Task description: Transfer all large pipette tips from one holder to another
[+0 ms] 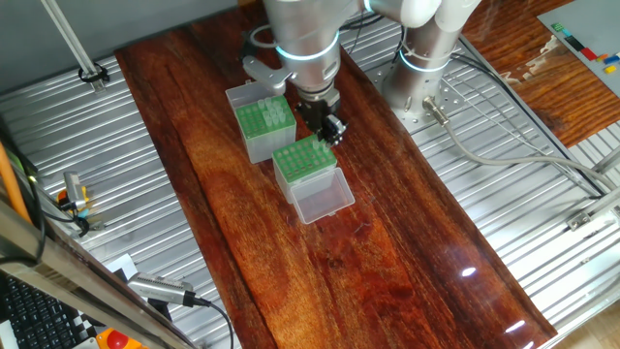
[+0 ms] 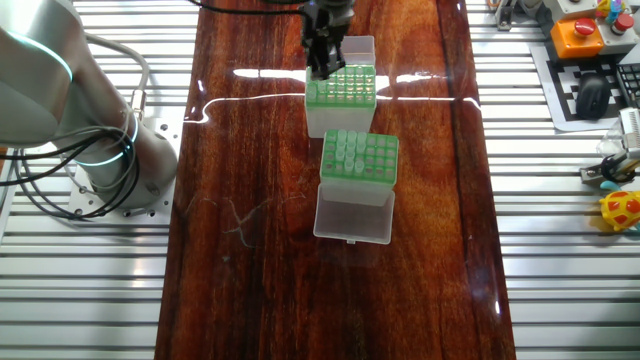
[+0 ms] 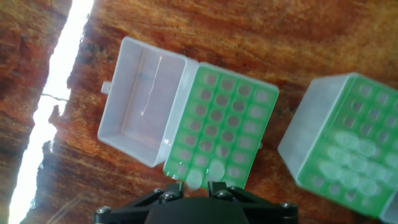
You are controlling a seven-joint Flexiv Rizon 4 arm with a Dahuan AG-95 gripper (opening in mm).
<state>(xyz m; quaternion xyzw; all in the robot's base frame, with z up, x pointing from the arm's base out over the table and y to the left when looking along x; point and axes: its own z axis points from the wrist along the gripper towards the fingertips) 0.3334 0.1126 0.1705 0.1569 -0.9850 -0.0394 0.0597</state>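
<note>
Two tip boxes stand near each other but apart on the wooden table (image 2: pixel 250 270), each with its lid folded open. In the other fixed view, the clear-sided box (image 2: pixel 359 157) is nearer the camera, its lid (image 2: pixel 353 215) sticking out from its upper rim toward the camera. The grey-sided box (image 2: pixel 340 97) stands behind it, its lid (image 2: pixel 357 47) on the far side. Pipette tips (image 2: pixel 343 149) sit in the grid of the clear-sided box along its left side. The gripper (image 2: pixel 322 62) hangs over the left far corner of the grey-sided box. The arm base (image 2: pixel 105 165) stands left of the table.
</note>
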